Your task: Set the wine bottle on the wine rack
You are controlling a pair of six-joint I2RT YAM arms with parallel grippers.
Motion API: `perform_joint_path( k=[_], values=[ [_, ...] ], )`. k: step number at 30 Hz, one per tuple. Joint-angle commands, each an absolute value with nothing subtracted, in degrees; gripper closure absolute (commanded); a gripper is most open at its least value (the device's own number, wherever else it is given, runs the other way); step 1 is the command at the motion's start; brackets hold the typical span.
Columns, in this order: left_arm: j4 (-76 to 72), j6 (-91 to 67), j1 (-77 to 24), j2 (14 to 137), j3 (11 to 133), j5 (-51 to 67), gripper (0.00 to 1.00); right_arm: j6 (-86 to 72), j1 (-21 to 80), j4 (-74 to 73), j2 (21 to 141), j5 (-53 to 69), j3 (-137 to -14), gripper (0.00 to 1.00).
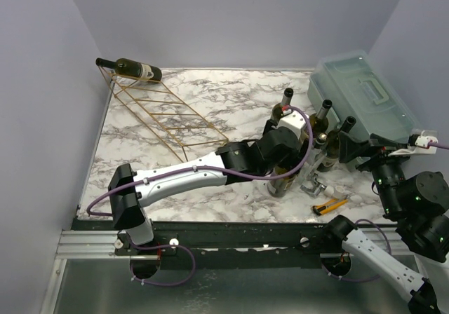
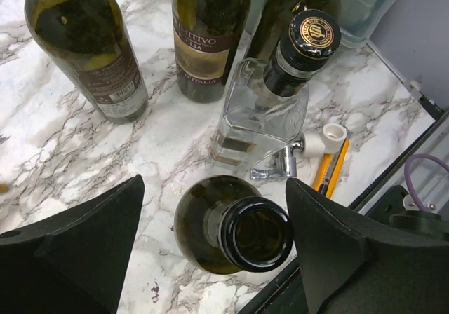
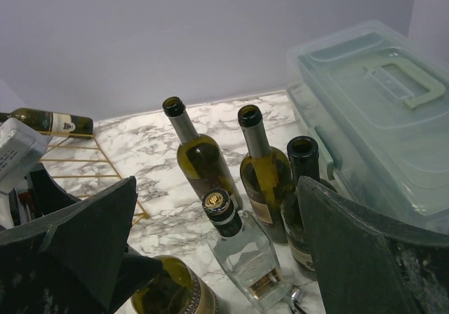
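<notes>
Working inside three plain lilac-grey walls (image 1: 231, 19), over a white table (image 1: 231, 107) veined like grey marble and edged on the near side by a black rail.

Stretching the left arm low and almost straight from its near-left base toward the right, with the wrist tipping downward above the near bottles. Holding the left gripper (image 2: 214, 188) spread wide, one finger on each side of the wine bottle (image 2: 238, 233). Not appearing to touch the glass of that dark green, open-mouthed bottle, standing upright close to the table's near edge.

Folding the right arm back on itself at the near right, with the wrist aiming left and far toward the same cluster. Carrying the right gripper (image 3: 217, 184) wide apart too, gripping nothing.

Showing the wine rack (image 1: 161, 118), made of gold wire, slanting across the far left, well apart from both grippers. Bearing one bottle (image 1: 130, 67) lying at its far-left end.

Showing a translucent lidded box (image 1: 365, 97) along the far right.

Showing three green bottles (image 3: 263, 167) standing just beyond the wine bottle, and a clear glass bottle (image 2: 263, 118) with a black-and-gold cap beside it.

Showing a yellow utility knife (image 1: 330, 205) lying near the rail, right of the cluster.
</notes>
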State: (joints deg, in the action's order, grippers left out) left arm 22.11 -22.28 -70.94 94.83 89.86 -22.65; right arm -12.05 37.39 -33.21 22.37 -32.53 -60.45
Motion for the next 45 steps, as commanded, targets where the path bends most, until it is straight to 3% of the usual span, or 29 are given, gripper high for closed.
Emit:
perform_joint_path(
  k=[1, 16, 25, 45],
  values=[
    [26.28, -21.33, -73.22, 97.22, 94.1, -28.81, 0.19, -12.57, 37.13, -34.8, 21.41, -32.97, -60.36, 0.0],
    [29.74, -19.8, -75.07, 100.45, 97.28, -31.8, 0.35, -12.73, 37.13, -34.72, 21.83, -32.69, -60.03, 0.0],
    [30.21, -19.39, -75.12, 100.68, 97.91, -32.08, 0.57, -13.0, 37.16, -35.03, 21.59, -32.8, -59.77, 0.0],
    [30.29, -11.43, -74.03, 97.69, 99.83, -36.26, 0.93, -13.23, 37.13, -33.35, 21.86, -33.31, -58.32, 0.0]
  ],
)
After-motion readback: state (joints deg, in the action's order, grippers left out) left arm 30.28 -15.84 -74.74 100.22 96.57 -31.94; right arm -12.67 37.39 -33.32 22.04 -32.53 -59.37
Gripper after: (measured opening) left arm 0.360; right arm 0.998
